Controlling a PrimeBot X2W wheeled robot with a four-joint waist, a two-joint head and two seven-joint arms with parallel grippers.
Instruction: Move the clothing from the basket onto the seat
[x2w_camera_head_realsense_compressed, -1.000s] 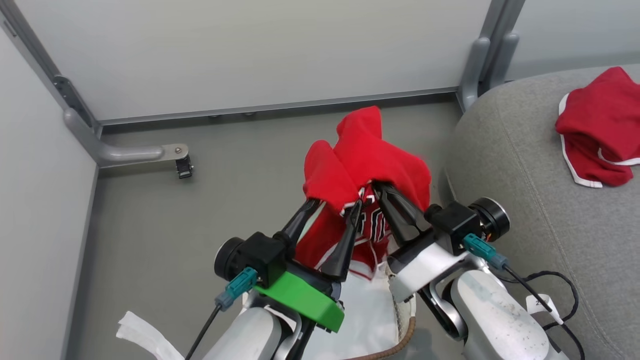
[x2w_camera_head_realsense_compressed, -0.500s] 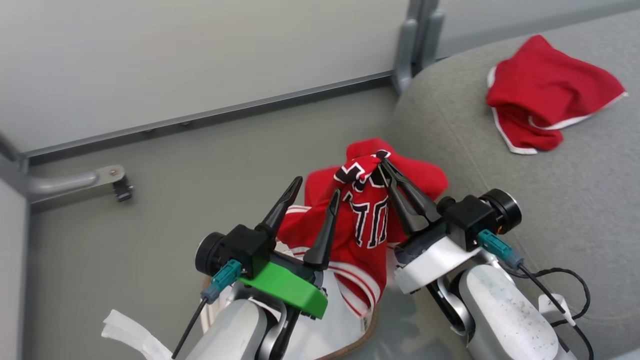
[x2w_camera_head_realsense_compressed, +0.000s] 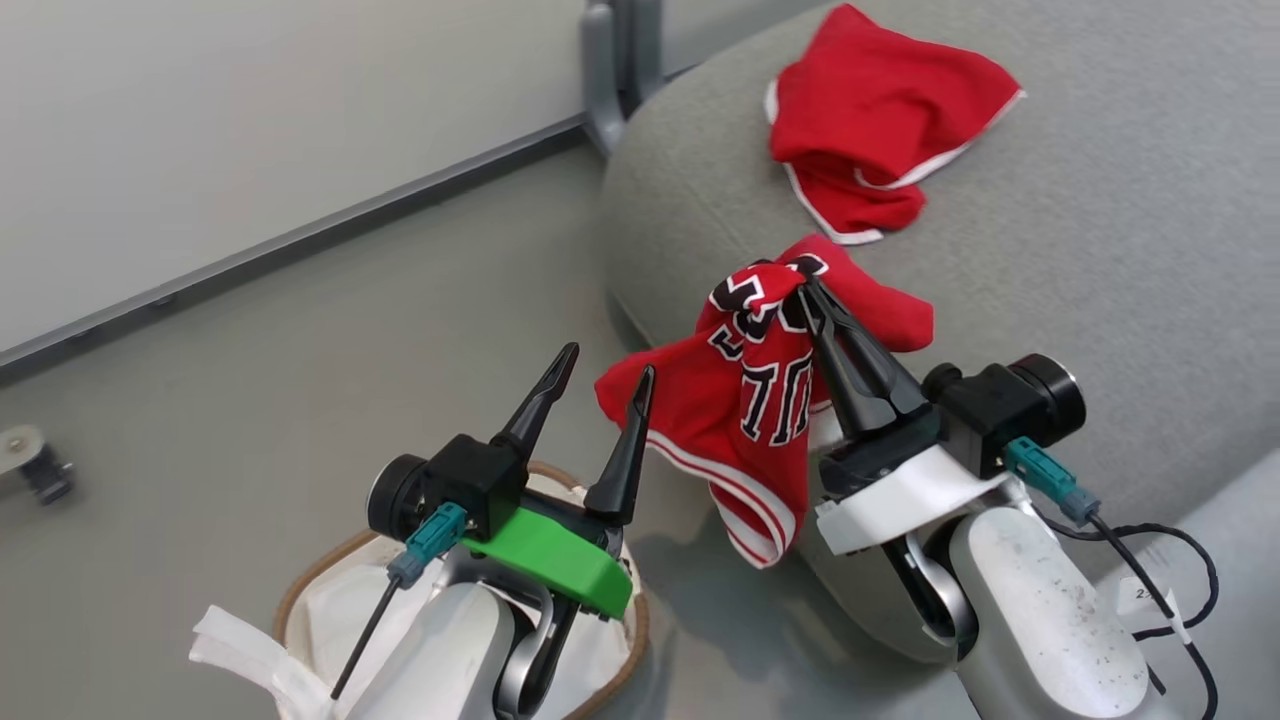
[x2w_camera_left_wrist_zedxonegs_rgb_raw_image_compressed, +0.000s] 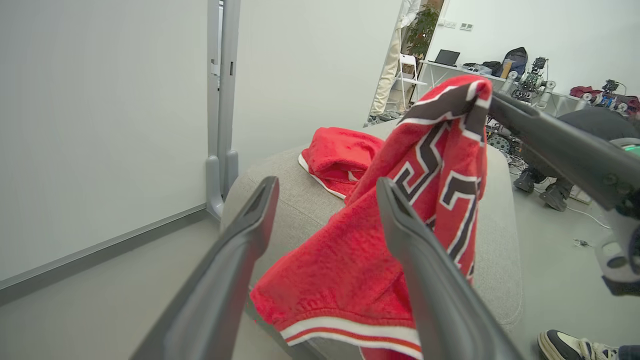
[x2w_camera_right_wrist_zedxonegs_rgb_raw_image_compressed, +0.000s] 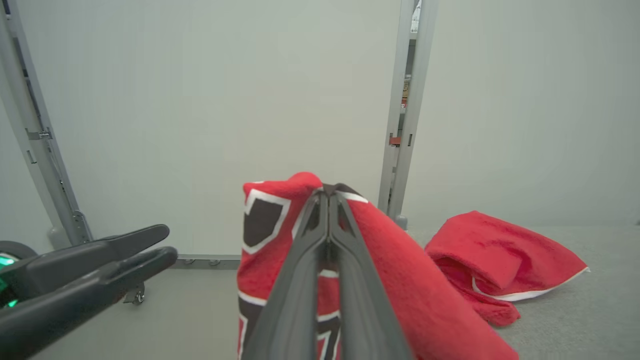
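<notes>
Seat (x2w_camera_head_realsense_compressed: 1100, 250): large grey cushion across the upper right and right of the head frame. Its rounded near corner drops to the grey floor (x2w_camera_head_realsense_compressed: 300, 350) at frame centre.

Basket (x2w_camera_head_realsense_compressed: 300, 578): lower left of the head frame, partly behind the left forearm. Brown rim and white liner are visible. I see no red inside, though much of its interior is hidden.

Clothing, two pieces:
- One red garment (x2w_camera_head_realsense_compressed: 880, 130) lies crumpled on the seat, top centre-right, well apart from both arms.
- The lettered jersey (x2w_camera_head_realsense_compressed: 760, 400) hangs at frame centre, pinched at its top edge. Its long axis runs down from the grip, and the striped hem dangles off the seat's near corner, over the cushion's side.

Right pincer (x2w_camera_head_realsense_compressed: 805, 290): fingers together, clamped on the jersey's top fold. The right wrist view shows both fingers pressed flat with cloth draped to either side. Forearm rises from the lower right, fingers slanting up and left in the frame.

Left pincer (x2w_camera_head_realsense_compressed: 610, 360): fingers spread wide, holding nothing. It sits just left of the jersey's lower fold, apart from it, above the basket.

Key relation: bare seat surface lies up and right of the right pincer tip, the side the right arm is nearer. Judgement: carry phase, late. The tip looks only just over the cushion's edge, so releasing here risks the hanging weight sliding the jersey to the floor. The load should go further in over the cushion before release.
</notes>
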